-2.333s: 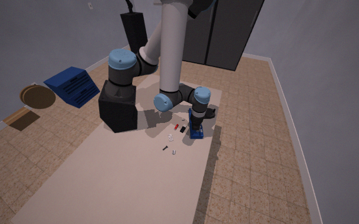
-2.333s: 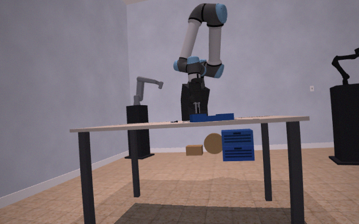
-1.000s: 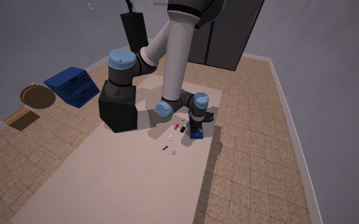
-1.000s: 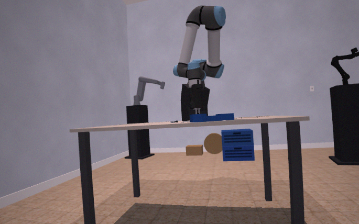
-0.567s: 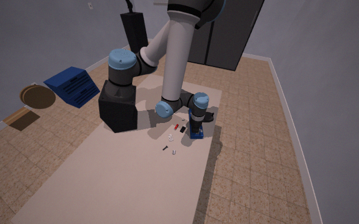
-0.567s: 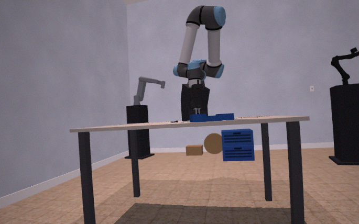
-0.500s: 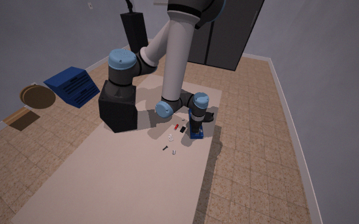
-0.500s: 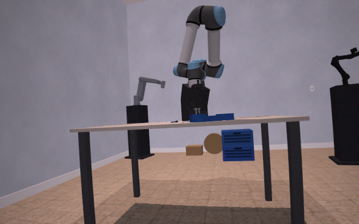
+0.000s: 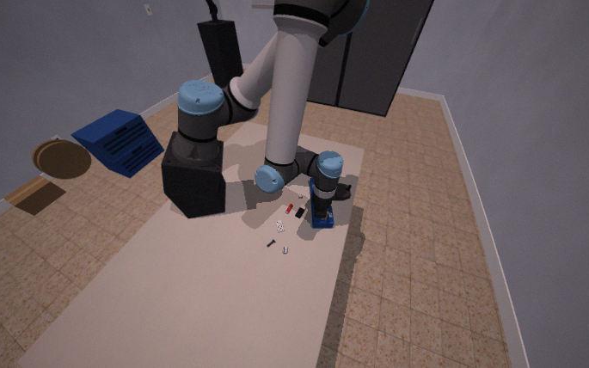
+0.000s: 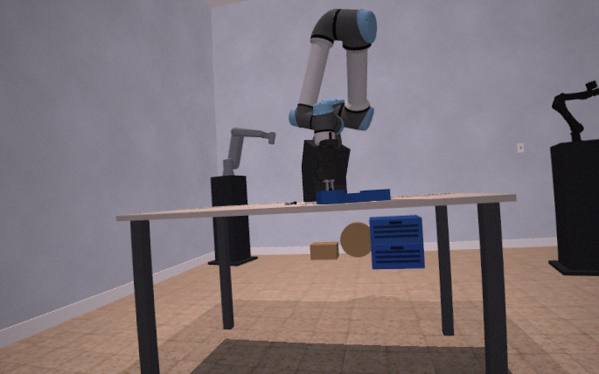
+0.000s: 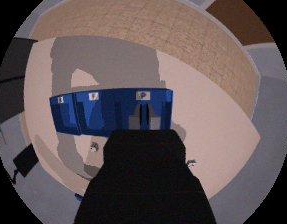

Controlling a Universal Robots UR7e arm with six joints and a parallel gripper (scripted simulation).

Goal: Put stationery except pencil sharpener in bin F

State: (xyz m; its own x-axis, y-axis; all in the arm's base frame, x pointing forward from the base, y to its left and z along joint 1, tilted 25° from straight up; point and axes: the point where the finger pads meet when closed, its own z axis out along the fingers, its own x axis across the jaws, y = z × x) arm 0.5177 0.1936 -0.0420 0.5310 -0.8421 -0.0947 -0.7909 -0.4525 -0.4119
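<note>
My claw is open only a little, with nothing visible between its fingers, above the bin marked P. The playing card lies on the table.

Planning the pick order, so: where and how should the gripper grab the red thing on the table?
Red thing: I'd come straight down and close the fingers across its narrow width, near mid-length. It lies flat and elongated, with space along both long sides, though the black item is near one.
</note>
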